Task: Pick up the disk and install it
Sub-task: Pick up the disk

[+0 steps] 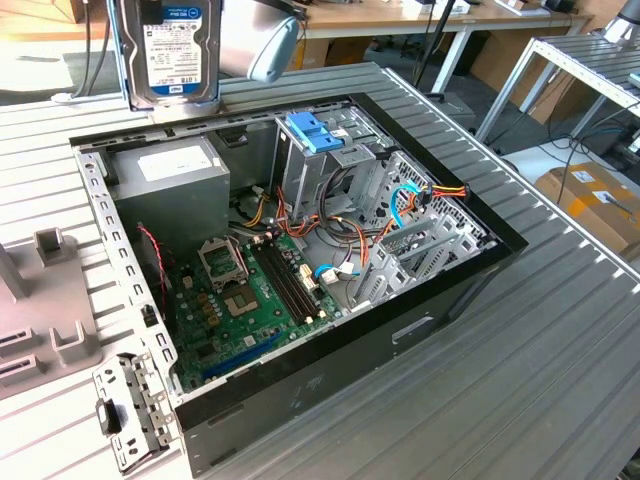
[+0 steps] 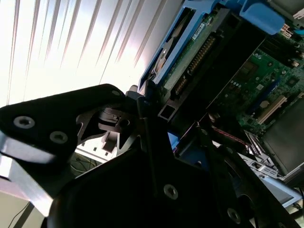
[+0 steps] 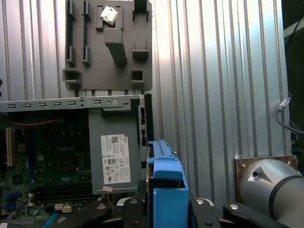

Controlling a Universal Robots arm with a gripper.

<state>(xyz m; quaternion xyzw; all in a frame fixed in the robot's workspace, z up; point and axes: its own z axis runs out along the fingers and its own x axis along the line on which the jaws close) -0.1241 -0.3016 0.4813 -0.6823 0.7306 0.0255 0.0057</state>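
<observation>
One disk [image 1: 174,48] hangs upright in the air above the far rim of the open computer case [image 1: 500,243], toward the exterior view's left, its white-and-blue label facing the camera. The gripper [image 3: 166,212] is clenched on it: in the first wrist view the dark fingers [image 3: 134,210] press either side of the light blue carrier bracket. How deep that hold runs is hard to judge, as the bracket hides the contact.

The disk sits well apart from the drive cage [image 1: 345,172] and its fixed blue latch [image 1: 313,130], with the power supply [image 1: 165,172] almost directly below it.

The main risks appear to lie in the approach:
- A loose tangle of orange and blue cables [image 1: 352,243] lies just beside the cage and could snag the bracket or be pinched under it.
- A tilted disk would likely jam against the cage's metal walls instead of sliding home.
- The hold is on smooth plastic, so a knock against the case rim or the latch could twist the disk in the fingers.
- A drop could send the disk onto the power supply or the case rim below.
</observation>
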